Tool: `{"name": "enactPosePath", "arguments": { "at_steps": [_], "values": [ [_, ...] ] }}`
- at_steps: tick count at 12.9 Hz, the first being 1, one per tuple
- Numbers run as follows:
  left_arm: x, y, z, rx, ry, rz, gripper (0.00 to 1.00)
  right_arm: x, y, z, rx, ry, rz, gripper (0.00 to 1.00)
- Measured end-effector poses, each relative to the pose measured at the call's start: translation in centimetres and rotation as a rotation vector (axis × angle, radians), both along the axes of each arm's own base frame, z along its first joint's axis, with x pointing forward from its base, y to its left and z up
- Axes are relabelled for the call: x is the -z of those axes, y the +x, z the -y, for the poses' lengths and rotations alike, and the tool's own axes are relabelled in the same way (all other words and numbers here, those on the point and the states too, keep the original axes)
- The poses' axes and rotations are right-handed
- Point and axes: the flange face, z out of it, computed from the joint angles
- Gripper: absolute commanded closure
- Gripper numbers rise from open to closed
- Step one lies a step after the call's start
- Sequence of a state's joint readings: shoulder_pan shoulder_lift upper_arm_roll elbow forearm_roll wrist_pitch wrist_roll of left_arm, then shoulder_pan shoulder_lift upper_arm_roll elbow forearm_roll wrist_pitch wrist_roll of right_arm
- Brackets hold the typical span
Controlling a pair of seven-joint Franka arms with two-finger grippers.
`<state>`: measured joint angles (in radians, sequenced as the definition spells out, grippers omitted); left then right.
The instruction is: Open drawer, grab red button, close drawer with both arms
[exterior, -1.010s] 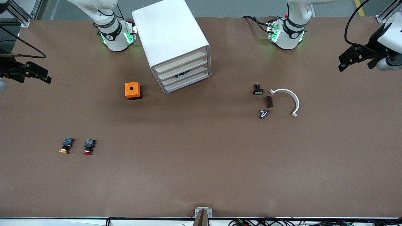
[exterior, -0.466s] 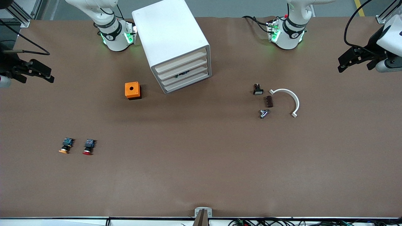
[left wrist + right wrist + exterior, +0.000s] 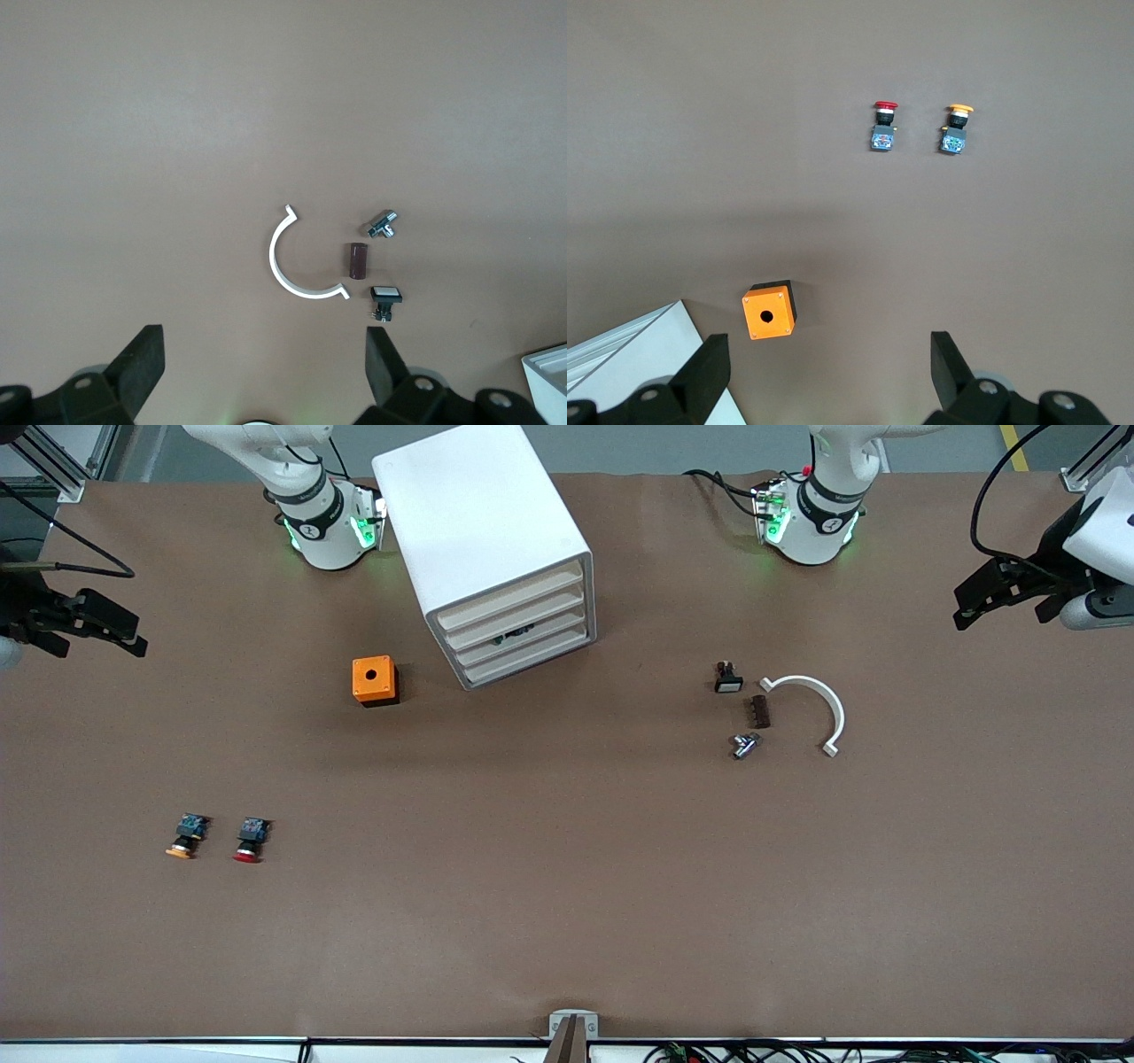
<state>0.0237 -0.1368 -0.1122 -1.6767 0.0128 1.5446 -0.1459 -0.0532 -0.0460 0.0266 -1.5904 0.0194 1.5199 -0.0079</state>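
Nearest the camera, the red button (image 3: 248, 854) is lying on the tabletop (image 3: 567, 886), well apart from the drawer cabinet (image 3: 496, 558) toward the right arm's end, beside a yellow button (image 3: 182, 849). Farther off, the cabinet's drawers are sitting shut, something dark showing inside one. Toward the cabinet's two sides, the right claw (image 3: 111, 631) has been drifting slightly, the left claw (image 3: 983, 598) barely moving; both are hanging spread, holding nothing, so the scene suits either drawers awaiting opening or closed again.

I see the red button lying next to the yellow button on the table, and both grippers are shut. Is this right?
Not quite. The red button does lie beside the yellow button on the table, but both wrist views show the left gripper and the right gripper open, fingers wide apart.
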Motion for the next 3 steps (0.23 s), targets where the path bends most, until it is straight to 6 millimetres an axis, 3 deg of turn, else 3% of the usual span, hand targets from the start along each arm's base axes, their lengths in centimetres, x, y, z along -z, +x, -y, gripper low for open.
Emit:
{"name": "enactPosePath", "arguments": {
  "at_steps": [3],
  "values": [
    [-0.49, 0.38, -0.02, 0.0, -0.002, 0.012, 0.0, -0.31, 0.03, -0.05, -0.001, 0.0, 0.018, 0.0]
  ]
}}
